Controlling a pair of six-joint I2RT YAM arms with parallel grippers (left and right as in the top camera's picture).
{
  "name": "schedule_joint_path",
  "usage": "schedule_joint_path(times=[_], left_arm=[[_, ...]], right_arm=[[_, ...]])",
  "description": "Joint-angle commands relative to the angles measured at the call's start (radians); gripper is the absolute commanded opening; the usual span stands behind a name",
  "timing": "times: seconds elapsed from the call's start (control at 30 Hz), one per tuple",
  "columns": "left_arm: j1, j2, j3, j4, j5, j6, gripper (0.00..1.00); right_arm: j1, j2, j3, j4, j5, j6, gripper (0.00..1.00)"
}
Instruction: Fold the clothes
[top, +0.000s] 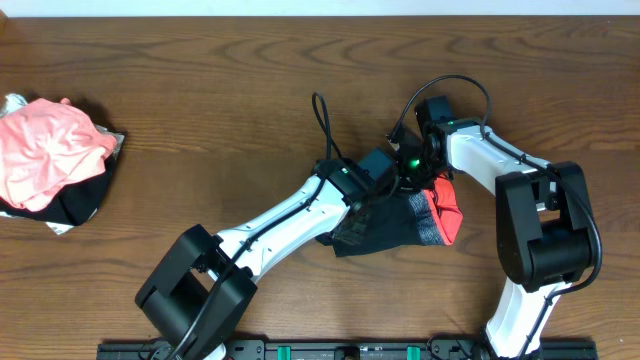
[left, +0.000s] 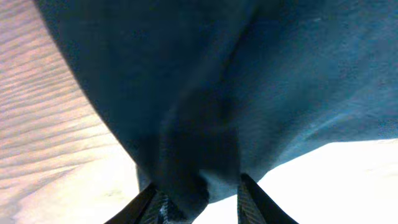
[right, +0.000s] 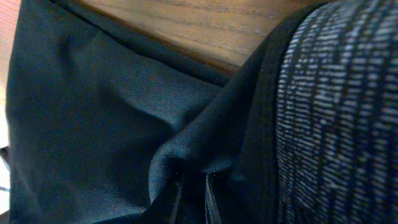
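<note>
Here, both arms are meeting over the right-centre of the tabletop (top: 200, 80), where the leggings (top: 385, 228) are lying in a dark bunch just on the near side of that meeting point.

The left tool (left: 199, 202) is reaching for a gathered fold of the black cloth with partly open fingers. The cloth is fanning out from that fold, and the arm seems to be positioning its fingers to grip the fabric.

The right tool (right: 193, 196) is gripping another black fold just beside the grey waistband (right: 336, 112), with its fingers almost together. Holding that end will likely give the arms two anchors for spreading the garment flat before any fold.

From above, the wrists are covering both sets of fingers, so it is hard to tell exactly where on the garment each is working. The two legs are not showing separately. At the left edge, a pile (top: 50, 160) of pink and black clothes is sitting, partly cut off by the frame.
</note>
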Motion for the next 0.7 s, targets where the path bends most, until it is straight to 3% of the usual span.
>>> schedule_joint_path(times=[0.0,0.3,0.37,0.43,0.47,0.67], left_arm=[[0.000,-0.008,-0.001,-0.003,0.032,-0.029,0.36],[-0.001,-0.008,-0.001,-0.004,0.027,-0.031,0.37],[-0.001,-0.008,-0.001,-0.006,0.004,-0.031,0.29],[-0.001,-0.008,-0.001,-0.011,-0.036,-0.031,0.09],[-0.001,-0.008,-0.001,-0.011,-0.053,-0.031,0.06],[-0.002,-0.008,-0.002,-0.026,-0.087,-0.067,0.06]], right_arm=[[-0.002,0.082,-0.040,0.002,0.150,0.010,0.14],[-0.002,0.082,-0.040,-0.005,0.150,0.010,0.14],[-0.002,0.082,-0.040,-0.008,0.150,0.010,0.13],[-0.002,0.082,-0.040,-0.012,0.150,0.010,0.13],[-0.002,0.082,-0.040,-0.013,0.150,0.010,0.13],[-0.002,0.082,-0.040,-0.019,0.150,0.010,0.11]])
